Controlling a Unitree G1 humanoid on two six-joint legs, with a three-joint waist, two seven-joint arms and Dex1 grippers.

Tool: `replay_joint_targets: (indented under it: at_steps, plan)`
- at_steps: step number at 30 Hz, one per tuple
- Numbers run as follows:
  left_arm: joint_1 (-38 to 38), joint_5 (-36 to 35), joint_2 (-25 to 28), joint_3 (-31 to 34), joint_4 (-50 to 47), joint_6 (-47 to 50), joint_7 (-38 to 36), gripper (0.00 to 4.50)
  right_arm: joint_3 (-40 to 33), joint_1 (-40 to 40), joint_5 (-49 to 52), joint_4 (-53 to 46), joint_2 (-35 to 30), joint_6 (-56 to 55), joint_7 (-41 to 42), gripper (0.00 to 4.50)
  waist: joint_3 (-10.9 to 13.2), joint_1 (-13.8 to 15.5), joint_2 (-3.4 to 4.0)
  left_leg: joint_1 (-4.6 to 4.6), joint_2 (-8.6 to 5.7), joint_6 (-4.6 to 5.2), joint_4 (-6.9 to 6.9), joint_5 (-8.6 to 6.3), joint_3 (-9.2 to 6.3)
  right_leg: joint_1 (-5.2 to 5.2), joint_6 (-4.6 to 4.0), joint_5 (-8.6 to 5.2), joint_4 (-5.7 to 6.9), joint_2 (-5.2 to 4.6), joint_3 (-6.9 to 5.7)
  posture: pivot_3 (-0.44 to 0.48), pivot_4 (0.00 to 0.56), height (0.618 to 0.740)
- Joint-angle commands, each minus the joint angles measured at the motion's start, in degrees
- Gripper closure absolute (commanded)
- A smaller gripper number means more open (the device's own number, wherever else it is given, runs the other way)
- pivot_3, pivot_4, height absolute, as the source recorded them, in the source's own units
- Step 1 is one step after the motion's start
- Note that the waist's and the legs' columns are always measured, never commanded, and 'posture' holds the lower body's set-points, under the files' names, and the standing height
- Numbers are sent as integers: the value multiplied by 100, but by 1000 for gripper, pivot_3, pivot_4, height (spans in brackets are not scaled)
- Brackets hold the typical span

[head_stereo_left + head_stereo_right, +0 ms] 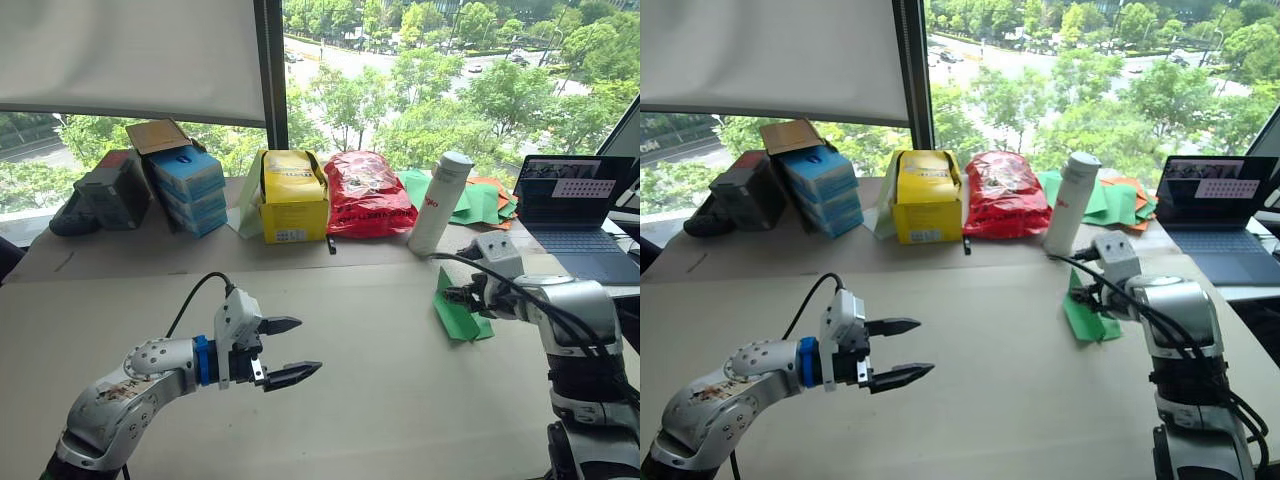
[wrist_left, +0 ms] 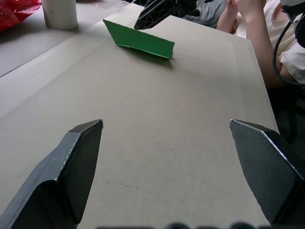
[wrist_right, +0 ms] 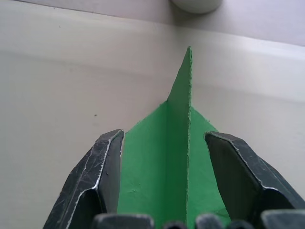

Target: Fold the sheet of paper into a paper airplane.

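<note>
The right gripper (image 3: 164, 186) is released, its fingers around the green paper airplane (image 1: 455, 312). At nine o'clock, the left gripper (image 1: 290, 350) hangs released over the counter (image 1: 380, 400).

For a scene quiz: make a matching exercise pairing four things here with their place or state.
1. paper airplane
2. left end effector
3. yellow box
4. laptop

A. open over bare table
B. far right of table, lid up
C. between the right end effector fingers
D. left of the red bag

Pairs: 1-C, 2-A, 3-D, 4-B
</note>
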Motion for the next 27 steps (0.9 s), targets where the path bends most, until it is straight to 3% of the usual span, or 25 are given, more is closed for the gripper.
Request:
replay_joint_targets:
  at_steps: [1,4,9,16,27]
  plan:
    - [5,-136,65,230,-204,-84,-35,0,-600,-125,467,-685,-100,-405,216,129,0,7,0,0,0,0,0,0,0,0,0,0,0,1,0,0,150,740]
    - [34,-83,46,396,-134,-182,19,0,-788,282,776,-1121,-112,-1097,453,10,0,16,0,1,1,0,0,0,0,0,0,0,1,1,1,0,150,740]
    - [312,283,-65,710,189,-589,254,0,-1001,1619,1586,-1924,577,-2464,1018,10,-1,46,-2,13,6,3,-1,-2,-6,21,1,-1,-11,4,4,0,150,740]
    - [885,705,-469,1095,490,-1177,760,0,36,3239,957,-1596,1042,-4984,1049,10,-1,61,-2,60,3,34,0,-21,-6,71,10,-2,-18,-4,2,0,150,740]
    - [1242,814,-485,1115,539,-1406,671,0,520,3498,730,-753,1018,-6117,935,10,-1,85,-2,73,3,27,0,-18,-5,75,7,-3,-11,-8,3,0,150,740]
